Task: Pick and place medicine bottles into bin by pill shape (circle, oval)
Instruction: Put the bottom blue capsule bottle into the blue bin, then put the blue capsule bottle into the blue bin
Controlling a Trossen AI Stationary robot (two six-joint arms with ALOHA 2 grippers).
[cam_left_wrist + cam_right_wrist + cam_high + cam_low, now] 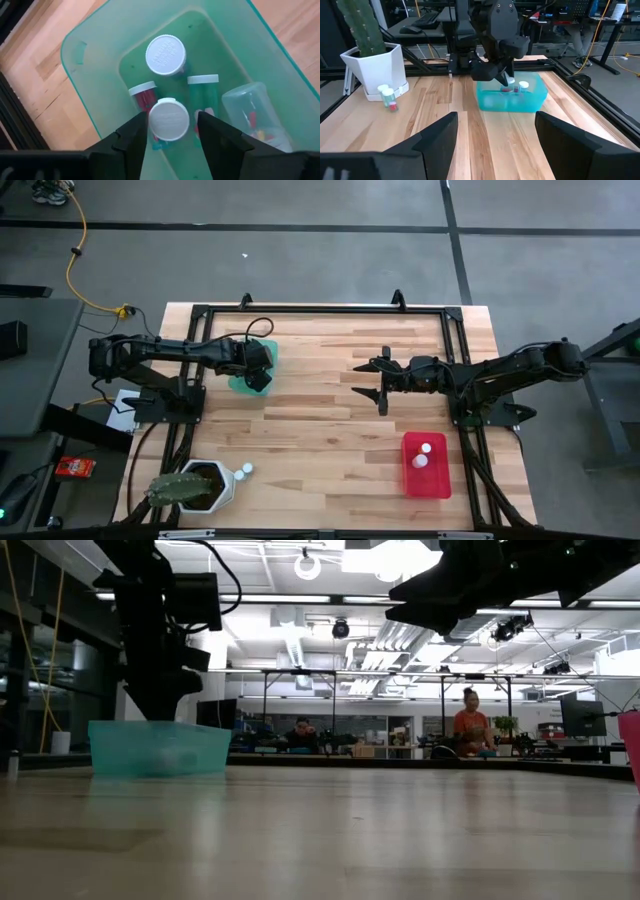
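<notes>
Left gripper (pixel 170 131) hangs inside the teal bin (pixel 85 75), its fingers (pixel 135 135) flanking an upright white-capped medicine bottle (pixel 169 120), apparently grasping it, cap toward the camera. Three bottles lie nearby. Right gripper (pixel 378 380) waits mid-surface, fingers spread.

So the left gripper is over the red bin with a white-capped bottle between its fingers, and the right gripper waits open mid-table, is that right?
Not quite: the left gripper is over the teal bin, not the red one, as the high view shows. The white-capped bottle between its fingers and the right gripper waiting open mid-table are correct.
</notes>
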